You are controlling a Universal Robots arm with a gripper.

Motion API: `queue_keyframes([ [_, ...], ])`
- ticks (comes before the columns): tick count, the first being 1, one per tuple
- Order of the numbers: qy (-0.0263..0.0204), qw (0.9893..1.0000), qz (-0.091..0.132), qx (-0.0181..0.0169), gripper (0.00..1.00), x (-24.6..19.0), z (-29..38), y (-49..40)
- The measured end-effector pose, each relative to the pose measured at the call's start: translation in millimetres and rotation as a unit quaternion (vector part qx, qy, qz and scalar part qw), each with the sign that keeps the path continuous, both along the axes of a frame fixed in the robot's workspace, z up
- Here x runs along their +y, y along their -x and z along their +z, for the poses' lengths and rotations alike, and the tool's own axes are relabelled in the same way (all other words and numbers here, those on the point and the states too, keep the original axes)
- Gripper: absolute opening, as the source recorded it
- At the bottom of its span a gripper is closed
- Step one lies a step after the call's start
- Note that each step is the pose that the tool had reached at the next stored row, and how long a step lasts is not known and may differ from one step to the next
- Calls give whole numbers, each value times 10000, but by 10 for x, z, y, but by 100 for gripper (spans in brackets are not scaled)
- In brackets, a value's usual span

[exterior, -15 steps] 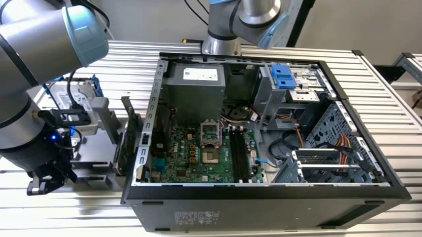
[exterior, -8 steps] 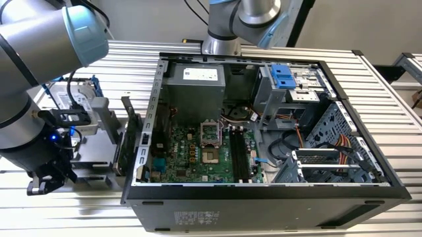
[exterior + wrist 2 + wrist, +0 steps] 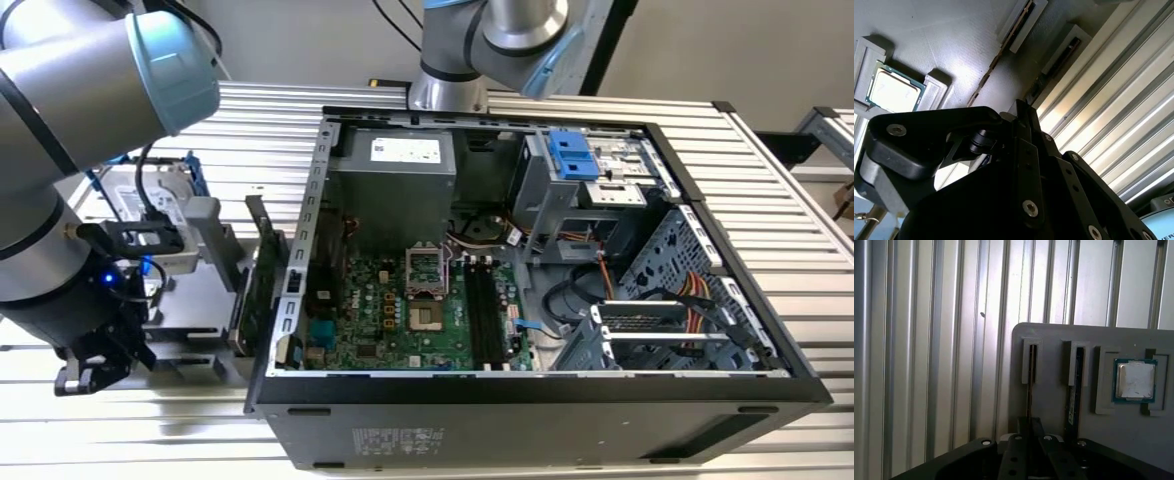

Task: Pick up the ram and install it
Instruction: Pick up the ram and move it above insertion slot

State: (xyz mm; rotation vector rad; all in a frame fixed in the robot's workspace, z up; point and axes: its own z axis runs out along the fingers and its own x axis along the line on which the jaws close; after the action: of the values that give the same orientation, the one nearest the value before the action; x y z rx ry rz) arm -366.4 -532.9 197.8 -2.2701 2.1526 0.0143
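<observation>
A grey holder plate [image 3: 1054,335] lies on the ribbed metal table, and two thin boards stand on edge in its slots. The ram [image 3: 1074,390] is the dark blue one with a small white sticker; it is the dark stick [image 3: 1061,52] in the second wrist view. The neighbouring board [image 3: 1030,390] has a brownish edge [image 3: 991,67] and only lines up with my gripper [image 3: 1030,432] in the first wrist view. In the exterior view my gripper [image 3: 87,375] hangs low at the left, beside the holder [image 3: 180,290].
A square silver processor chip [image 3: 1136,381] rests in a pocket of the holder [image 3: 894,91]. The open computer case [image 3: 320,200] fills the middle, with the motherboard's long memory slots [image 3: 483,312] inside. A second arm [image 3: 481,40] stands behind the case.
</observation>
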Motion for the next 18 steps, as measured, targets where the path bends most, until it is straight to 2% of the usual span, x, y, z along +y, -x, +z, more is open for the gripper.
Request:
queue_keyframes([
  [3,-2,10000,0,-2,0,0,22,0],
  [18,0,10000,0,0,0,0,274,0],
])
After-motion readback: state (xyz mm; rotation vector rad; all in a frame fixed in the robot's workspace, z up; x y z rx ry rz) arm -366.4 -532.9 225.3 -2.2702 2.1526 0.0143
